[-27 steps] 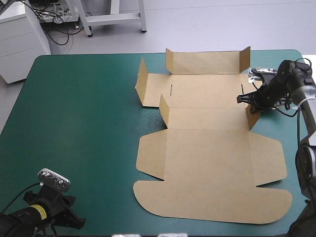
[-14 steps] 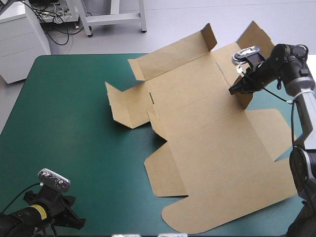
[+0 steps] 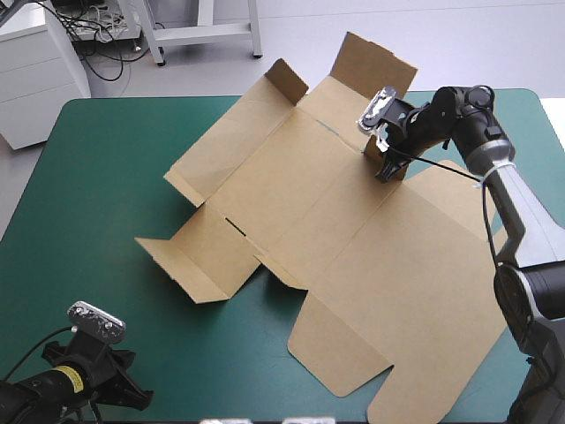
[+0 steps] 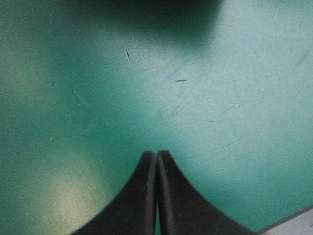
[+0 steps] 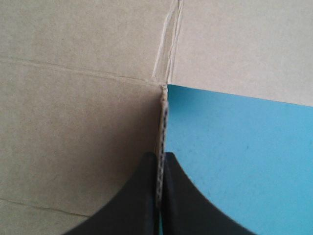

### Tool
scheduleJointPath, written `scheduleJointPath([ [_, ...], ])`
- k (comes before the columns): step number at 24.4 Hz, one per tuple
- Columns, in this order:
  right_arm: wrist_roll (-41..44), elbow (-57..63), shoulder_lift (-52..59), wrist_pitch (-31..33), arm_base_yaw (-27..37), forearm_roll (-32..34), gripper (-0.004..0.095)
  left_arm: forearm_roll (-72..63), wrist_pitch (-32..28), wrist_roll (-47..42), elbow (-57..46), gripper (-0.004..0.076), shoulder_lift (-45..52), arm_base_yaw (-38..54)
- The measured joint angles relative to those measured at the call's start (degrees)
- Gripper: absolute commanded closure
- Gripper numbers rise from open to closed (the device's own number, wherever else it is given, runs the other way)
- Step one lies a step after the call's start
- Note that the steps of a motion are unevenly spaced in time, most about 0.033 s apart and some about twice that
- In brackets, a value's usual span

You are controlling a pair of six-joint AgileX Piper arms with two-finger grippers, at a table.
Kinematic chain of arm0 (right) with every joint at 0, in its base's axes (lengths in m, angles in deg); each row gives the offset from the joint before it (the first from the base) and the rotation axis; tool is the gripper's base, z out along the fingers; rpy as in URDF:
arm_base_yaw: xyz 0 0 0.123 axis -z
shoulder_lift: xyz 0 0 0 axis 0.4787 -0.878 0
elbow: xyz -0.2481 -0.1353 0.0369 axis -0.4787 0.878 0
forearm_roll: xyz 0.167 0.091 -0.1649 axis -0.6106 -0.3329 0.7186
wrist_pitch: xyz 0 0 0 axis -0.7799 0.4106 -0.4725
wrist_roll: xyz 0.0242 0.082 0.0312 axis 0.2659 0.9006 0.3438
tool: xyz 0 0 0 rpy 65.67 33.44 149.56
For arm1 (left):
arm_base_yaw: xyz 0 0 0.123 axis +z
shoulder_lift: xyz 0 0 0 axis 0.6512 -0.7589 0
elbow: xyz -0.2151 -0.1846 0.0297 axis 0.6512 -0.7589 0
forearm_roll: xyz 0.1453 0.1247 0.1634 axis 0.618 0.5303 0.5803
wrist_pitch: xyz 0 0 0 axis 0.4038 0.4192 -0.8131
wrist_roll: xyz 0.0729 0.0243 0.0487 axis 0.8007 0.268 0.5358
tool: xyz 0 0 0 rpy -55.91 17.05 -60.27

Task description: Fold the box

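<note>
Currently the box [image 3: 335,212] is a cut brown sheet held partly lifted off the teal-green cover [image 3: 115,203]. It runs on a diagonal from 12 o'clock down to about 5 o'clock, with several short flaps standing up along its far and left parts.

Right gripper [image 3: 386,168]: at about 1 o'clock, black fingers nearly closed on a small upright flap. The wrist view shows the board's edge clamped between them.

Left gripper [image 4: 156,161]: parked at the 7 o'clock corner, fingers pressed together on nothing, bare cover beneath, well apart from the sheet.

Handling, as a judgement:
- Light for its spread.
- Stiff within each panel, but it hinges readily at every score line.
- Probably slides freely on the cover, so one pinch would drag or pivot the whole sheet rather than bend it.
- The thin edges could crease or tear under a hard twist.
- Best hold is a flap's free edge close to its score line, ideally with the base panel pinned so only that flap rises.

Against the earlier frames:
- The sheet lay square to the table's edges, right of centre; it has swung anticlockwise.
- The far flaps now reach past the 12 o'clock edge.
- The right gripper has travelled from near 3 o'clock toward 1 o'clock, still holding the same flap.
- The left gripper has not moved.
</note>
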Motion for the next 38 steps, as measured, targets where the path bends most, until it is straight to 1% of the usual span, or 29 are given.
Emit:
scheduleJointPath([
  [5, -10.5, -0.2, -0.9, -2.4, -3.0, -3.6, 0.0932, 0.0, 0.0, 0.0, 0.0, 0.0756, 0.0, 0.0],
  [13, -26.8, -0.2, -1.4, -9.0, -9.0, -11.2, 0.0932, 0.0, 0.0, 0.0, 0.0, 0.0756, 0.0, 0.0],
  [18, -32.1, -0.5, -3.7, -10.6, -12.0, -13.8, 0.0932, 0.0, 0.0, 0.0, 0.0, 0.0756, 0.0, 0.0],
  [24, -33.3, -0.5, -7.8, -11.7, -13.5, -14.0, 0.0929, 0.0, 0.0, 0.0, 0.0, 0.0756, 0.0, 0.0],
  [25, -33.5, -0.5, -8.3, -11.9, -13.7, -14.0, 0.0912, 0.0, 0.0, 0.0, 0.0, 0.0756, 0.0, 0.0],
  [26, -33.6, -0.5, -8.4, -11.9, -13.7, -13.9, 0.0881, 0.0, 0.0, 0.0, 0.0, 0.0756, 0.0, 0.0],
  [28, -33.8, -0.5, -8.4, -12.0, -13.7, -13.9, 0.0708, 0.0, 0.0, 0.0, 0.0, 0.0756, 0.0, 0.0],
  [30, -33.8, -0.5, -8.4, -12.5, -13.7, -14.0, 0.0419, 0.0, 0.0, 0.0, 0.0, 0.0756, 0.0, 0.0],
  [31, -33.8, -0.5, -8.4, -12.6, -13.7, -14.0, 0.0246, 0.0, 0.0, 0.0, 0.0, 0.0756, 0.0, 0.0],
  [32, -33.8, -0.5, -8.4, -12.6, -13.7, -14.0, 0.0127, 0.0, 0.0, 0.0, 0.0, 0.0756, 0.0, 0.0],
  [33, -33.8, -0.5, -8.4, -12.7, -13.7, -14.0, 0.0048, 0.0, 0.0, 0.0, 0.0, 0.0756, 0.0, 0.0],
  [38, -32.7, -0.5, -8.4, -13.0, -13.7, -14.0, 0.005, 0.0, 0.0, 0.0, 0.0, 0.0756, 0.0, 0.0],
])
